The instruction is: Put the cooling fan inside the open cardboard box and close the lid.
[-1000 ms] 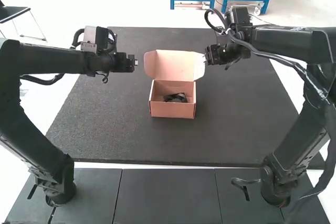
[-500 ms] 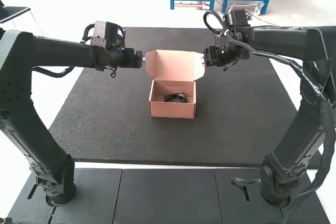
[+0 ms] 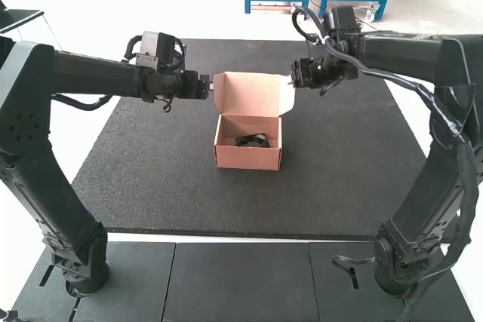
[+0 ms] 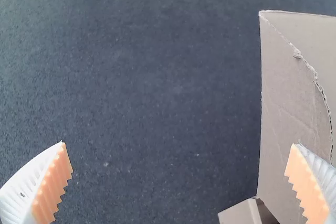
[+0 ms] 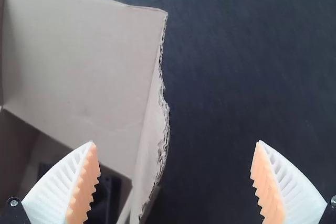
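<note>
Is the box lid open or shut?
Open: the lid stands upright behind the box, and the dark fan shows inside.

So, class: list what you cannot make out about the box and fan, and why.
1. High view: the fan is too small for detail, its lower part sunk in the box.
2. Right wrist view: the lid hides most of the fan.
3. Left wrist view: the lid hides the box's inside.

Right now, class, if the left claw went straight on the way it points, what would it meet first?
Most likely the side edge of the raised lid of the cardboard box; the left claw points at it, open.
</note>
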Available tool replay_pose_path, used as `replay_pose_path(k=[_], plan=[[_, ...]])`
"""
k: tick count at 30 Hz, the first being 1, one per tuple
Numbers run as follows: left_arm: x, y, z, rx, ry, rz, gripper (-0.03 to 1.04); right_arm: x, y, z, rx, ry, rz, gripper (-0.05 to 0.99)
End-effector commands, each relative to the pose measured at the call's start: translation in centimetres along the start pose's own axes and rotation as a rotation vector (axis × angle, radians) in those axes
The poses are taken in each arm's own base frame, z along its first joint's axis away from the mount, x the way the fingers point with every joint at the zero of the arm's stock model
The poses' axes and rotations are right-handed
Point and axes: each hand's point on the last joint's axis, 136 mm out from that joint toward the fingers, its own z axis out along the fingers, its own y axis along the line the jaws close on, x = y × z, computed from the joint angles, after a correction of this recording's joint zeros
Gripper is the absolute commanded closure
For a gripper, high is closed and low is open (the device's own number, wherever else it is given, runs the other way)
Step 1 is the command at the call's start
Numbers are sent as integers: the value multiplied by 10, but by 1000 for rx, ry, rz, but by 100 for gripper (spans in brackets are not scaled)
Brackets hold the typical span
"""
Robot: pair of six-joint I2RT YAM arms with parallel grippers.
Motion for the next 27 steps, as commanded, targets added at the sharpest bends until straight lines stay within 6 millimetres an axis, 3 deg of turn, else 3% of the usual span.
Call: replay_pose_path(k=[1,5,14,27], plan=[[-15,-3,-2,4,-35,15,5,-11,4,3,-19,-17,6,28],[-17,-4,-2,6,-43,16,5,-13,3,4,-18,-19,7,29],[-19,-5,-1,11,-45,17,5,-14,4,5,-21,-22,5,40],[-21,-6,-2,13,-51,20,5,-12,11,9,-62,-17,3,71]])
